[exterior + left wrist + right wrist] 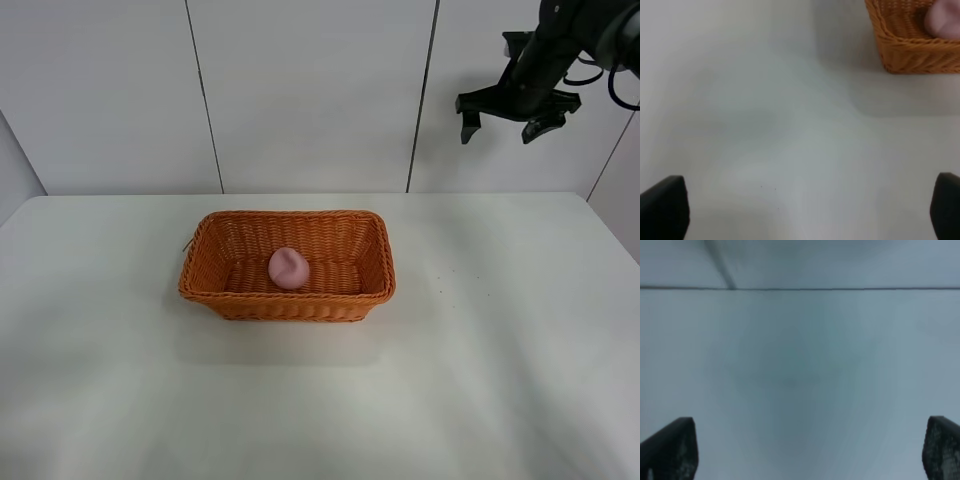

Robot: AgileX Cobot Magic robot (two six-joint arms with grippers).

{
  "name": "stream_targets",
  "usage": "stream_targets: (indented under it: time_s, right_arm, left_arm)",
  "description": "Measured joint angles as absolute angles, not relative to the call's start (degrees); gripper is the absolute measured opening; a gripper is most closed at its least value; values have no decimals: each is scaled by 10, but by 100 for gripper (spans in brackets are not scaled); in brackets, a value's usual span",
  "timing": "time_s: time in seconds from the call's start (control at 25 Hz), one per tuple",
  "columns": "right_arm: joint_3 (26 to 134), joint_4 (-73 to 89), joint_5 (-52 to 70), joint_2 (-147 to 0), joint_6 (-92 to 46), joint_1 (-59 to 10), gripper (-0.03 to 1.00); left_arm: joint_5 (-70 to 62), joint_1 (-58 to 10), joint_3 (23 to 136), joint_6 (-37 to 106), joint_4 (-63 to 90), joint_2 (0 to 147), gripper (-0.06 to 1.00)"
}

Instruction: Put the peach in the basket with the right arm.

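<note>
Right claw [497,130] held high, spread wide; left claw [805,207] spread.

Items counted: one wicker basket [290,305], one peach [288,268], one white counter [500,360]. End effectors counted: two, namely the right end effector [498,132], seen from the high camera, and the left end effector [804,207], seen only from its own wrist camera.

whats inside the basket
The peach lies inside the basket, on its woven floor near the middle. Nothing else shows in it, though the near wall hides a strip of floor right behind it.
</note>
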State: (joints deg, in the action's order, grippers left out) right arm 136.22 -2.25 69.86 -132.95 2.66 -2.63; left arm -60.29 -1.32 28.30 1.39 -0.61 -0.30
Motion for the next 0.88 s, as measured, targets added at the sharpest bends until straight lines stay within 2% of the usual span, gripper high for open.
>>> stream_targets:
  time_s: [0.28, 0.4, 0.68, 0.88]
  right_arm:
    - [1360, -18, 698, -1328, 26, -15, 70]
    - [1327, -18, 698, -1310, 24, -15, 70]
    - [1184, -18, 698, -1199, 14, -15, 70]
    - [1028, -7, 696, -1068, 14, -15, 70]
  left_arm:
    - [-603, -13, 283, 14, -6, -3, 99]
    - [-603, -13, 283, 14, -6, -3, 99]
    - [-603, -13, 283, 14, -6, -3, 99]
    - [-603, -13, 283, 14, -6, -3, 99]
